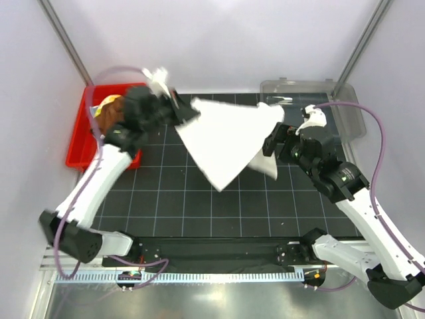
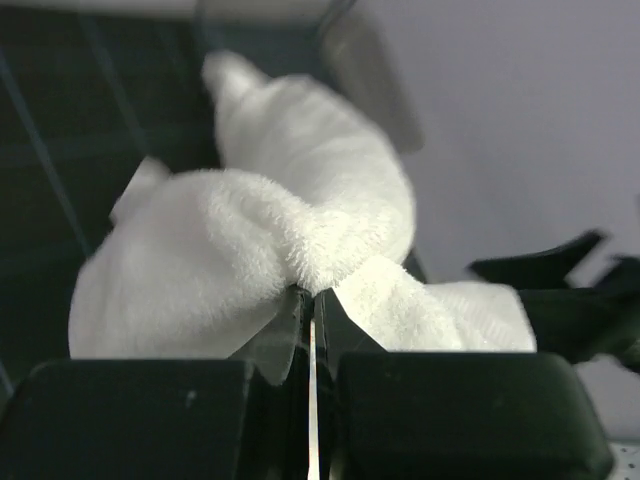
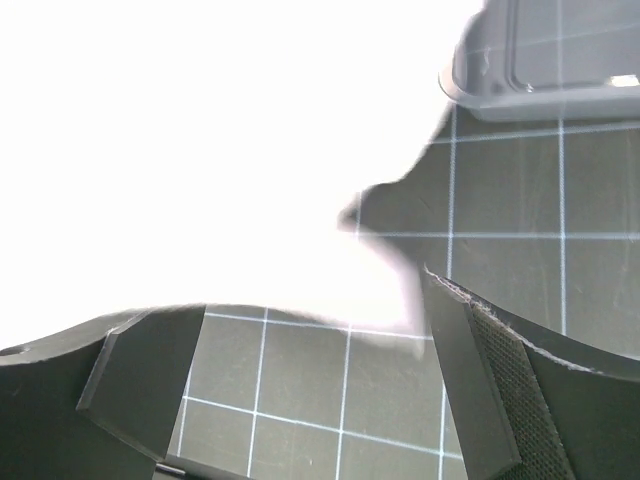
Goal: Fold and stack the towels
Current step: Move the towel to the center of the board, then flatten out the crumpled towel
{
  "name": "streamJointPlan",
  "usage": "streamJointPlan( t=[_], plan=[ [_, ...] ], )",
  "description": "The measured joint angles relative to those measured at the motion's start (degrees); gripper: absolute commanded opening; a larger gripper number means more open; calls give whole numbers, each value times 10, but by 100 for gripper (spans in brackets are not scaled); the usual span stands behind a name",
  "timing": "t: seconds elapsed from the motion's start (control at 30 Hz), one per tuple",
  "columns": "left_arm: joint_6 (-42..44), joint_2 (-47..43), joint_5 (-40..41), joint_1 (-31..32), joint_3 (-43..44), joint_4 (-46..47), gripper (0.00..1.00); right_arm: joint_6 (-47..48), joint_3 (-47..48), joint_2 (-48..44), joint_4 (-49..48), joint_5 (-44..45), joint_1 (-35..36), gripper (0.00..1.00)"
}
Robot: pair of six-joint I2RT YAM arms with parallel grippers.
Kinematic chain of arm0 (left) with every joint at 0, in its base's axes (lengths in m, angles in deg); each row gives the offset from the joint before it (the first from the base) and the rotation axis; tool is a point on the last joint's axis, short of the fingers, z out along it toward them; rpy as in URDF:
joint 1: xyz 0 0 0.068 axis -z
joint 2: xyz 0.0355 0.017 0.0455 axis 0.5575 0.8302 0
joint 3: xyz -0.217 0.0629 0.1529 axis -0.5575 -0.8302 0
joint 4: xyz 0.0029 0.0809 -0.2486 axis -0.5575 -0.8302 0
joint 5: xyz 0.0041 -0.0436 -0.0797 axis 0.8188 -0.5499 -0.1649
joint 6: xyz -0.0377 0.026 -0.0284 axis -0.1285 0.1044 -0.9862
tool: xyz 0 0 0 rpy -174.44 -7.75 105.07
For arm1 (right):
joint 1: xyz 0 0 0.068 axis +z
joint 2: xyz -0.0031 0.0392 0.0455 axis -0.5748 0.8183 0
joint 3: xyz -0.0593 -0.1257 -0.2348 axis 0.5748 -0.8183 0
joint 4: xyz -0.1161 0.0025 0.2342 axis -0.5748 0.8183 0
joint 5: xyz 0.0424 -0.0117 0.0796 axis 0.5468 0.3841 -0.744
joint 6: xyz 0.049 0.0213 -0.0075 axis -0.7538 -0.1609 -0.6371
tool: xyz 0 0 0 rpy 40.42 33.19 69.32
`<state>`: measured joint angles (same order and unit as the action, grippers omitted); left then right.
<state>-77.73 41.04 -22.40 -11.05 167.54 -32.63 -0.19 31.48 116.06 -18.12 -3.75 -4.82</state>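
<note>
1. The tabletop, black with a white grid, carries a red bin at its far left and a clear container at its far right.
2. The white towel is off the tabletop, hanging over the rear middle. It is strung from a bunched corner at the left towards the right arm, and its lower point droops to mid-table. Whether that point touches the surface cannot be told.
3. The red bin holds a rust-brown towel. Other cloth beside it is too small to identify. No folded stack is visible, so the task is judged to be at an early stage.
4. The left fingers are clamped tight on the gathered corner. The left wrist view shows pile bulging on both sides of the pinch.
5. The right fingers are spread wide at the towel's right edge and hold nothing. The right wrist view shows the cloth edge just beyond them, not clearly between them.
6. Risks, as judged:
   - The right fingers may close on air or on a thin hem, because the edge sits at their tips. The towel would then swing from one corner.
   - The bunched left grip may slip under sideways tension.
   - Mismatched corners would lay the cloth down skewed and spoil the fold.
   - The right edge is near the clear container and could snag on it.
</note>
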Motion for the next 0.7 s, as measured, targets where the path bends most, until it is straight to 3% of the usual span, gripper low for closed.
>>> streamJointPlan(
  t=[0.17, 0.2, 0.3, 0.53, 0.7],
  plan=[
    [-32, 102, 16, 12, -264, -5, 33, -10, -44, 3, 17, 4, 0, 93],
    [-32, 132, 25, 11, -296, -21, 41, -13, -56, 13, 21, 4, 0, 88],
    [-26, 169, 52, 10, -337, -82, 50, -29, -96, 56, 33, -3, 0, 84],
    [19, 46, 171, 51, -283, -151, 57, -75, -244, 77, 40, -65, 0, 78],
    [2, -57, 193, 138, -344, -146, 57, -138, -330, 46, 14, -104, 0, 70]
  ],
)
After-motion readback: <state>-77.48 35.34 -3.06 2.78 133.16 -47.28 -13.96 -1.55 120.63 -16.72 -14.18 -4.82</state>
